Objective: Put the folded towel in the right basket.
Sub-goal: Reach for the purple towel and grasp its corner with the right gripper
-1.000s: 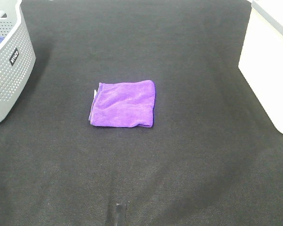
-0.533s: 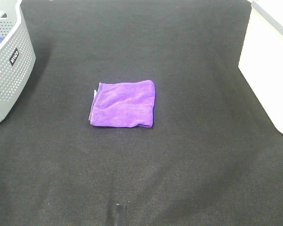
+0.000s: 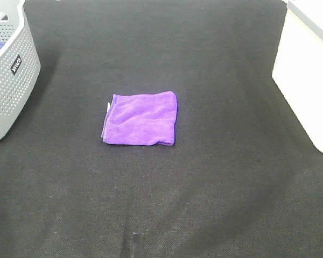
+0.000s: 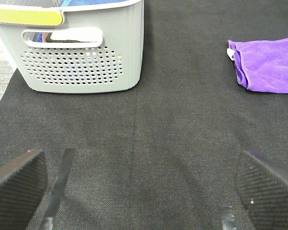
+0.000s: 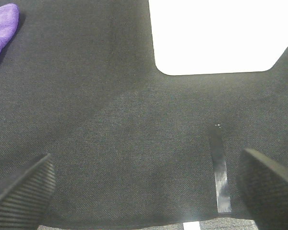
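Note:
A folded purple towel [image 3: 141, 118] lies flat on the black mat near the middle of the table. It also shows in the left wrist view [image 4: 268, 64] and, at a corner, in the right wrist view [image 5: 2, 29]. The right basket [image 3: 307, 70] is white and stands at the table's right edge; its wall shows in the right wrist view [image 5: 221, 33]. My left gripper [image 4: 139, 191] is open and empty, well short of the towel. My right gripper [image 5: 144, 191] is open and empty, close to the white basket. Neither arm shows in the high view.
A grey perforated basket [image 3: 8, 70] with something blue inside stands at the far left; it fills the left wrist view's upper part [image 4: 77, 52]. Strips of tape [image 5: 220, 167] lie on the mat [image 3: 204, 188] near the front edge.

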### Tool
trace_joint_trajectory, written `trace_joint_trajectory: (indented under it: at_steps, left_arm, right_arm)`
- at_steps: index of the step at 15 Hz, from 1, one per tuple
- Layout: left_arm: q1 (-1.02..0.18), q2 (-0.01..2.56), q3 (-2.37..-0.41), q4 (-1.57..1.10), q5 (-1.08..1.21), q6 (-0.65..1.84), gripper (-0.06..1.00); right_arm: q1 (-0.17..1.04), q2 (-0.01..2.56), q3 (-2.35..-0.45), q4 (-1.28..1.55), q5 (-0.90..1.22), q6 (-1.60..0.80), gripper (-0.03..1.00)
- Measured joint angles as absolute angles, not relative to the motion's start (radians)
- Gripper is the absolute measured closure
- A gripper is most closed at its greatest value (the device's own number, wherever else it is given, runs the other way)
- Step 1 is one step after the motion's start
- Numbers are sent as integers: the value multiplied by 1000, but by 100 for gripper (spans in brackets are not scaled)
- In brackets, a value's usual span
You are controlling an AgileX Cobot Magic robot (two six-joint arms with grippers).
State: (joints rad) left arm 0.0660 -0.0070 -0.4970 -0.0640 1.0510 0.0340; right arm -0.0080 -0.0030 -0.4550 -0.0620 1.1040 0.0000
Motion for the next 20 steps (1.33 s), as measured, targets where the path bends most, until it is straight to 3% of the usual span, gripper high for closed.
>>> trace_joint_trajectory:
  at_steps: [20]
  left_arm:
    - [66,-7,-497,-64,1051,34,-5]
  right_arm:
    - [-8,-3,-455,-56,1104,0,-1]
